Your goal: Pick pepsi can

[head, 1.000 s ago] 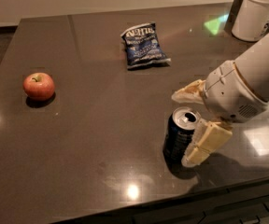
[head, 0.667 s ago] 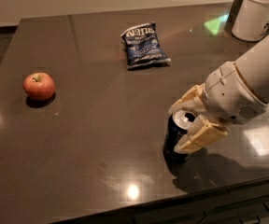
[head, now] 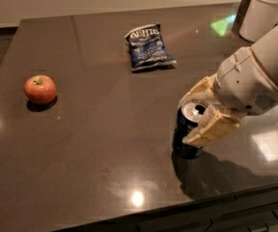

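The pepsi can [head: 185,132], dark blue with a silver top and pull-tab, is held upright just above the dark table [head: 95,144] near its front right edge. My gripper [head: 197,114] comes in from the right. Its cream fingers [head: 209,128] sit on either side of the can's upper part, one behind it and one in front, closed against it. The can's base is slightly off the table.
A red apple [head: 40,89] lies at the left. A blue-and-white chip bag [head: 148,46] lies flat at the back middle. A white container [head: 264,11] stands at the back right corner. The table's front edge runs just below the can.
The fingers have closed in from a wider spread until they press on the can. The can has risen slightly off the table.
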Robot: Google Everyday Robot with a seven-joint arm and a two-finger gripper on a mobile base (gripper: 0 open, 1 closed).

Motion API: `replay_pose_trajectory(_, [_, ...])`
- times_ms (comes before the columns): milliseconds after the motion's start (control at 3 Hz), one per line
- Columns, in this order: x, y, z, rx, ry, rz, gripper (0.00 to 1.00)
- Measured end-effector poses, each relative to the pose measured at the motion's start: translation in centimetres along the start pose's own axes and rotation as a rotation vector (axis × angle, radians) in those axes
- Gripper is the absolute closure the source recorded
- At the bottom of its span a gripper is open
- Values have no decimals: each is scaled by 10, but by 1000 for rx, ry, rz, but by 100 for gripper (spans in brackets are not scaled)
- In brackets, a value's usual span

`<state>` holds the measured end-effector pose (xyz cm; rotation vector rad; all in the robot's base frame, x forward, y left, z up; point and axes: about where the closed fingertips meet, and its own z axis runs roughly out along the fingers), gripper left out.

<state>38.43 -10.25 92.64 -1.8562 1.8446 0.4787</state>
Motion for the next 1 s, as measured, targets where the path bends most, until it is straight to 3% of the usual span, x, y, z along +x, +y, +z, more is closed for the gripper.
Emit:
replay_pose_trajectory(333, [-11,-14,-26,24,10,8,100])
replay_pose_trajectory(667, [-37,-30,-69,34,0,-11,100])
replay_pose_trajectory(1000, [-41,-32,-71,45,-3,-17,100])
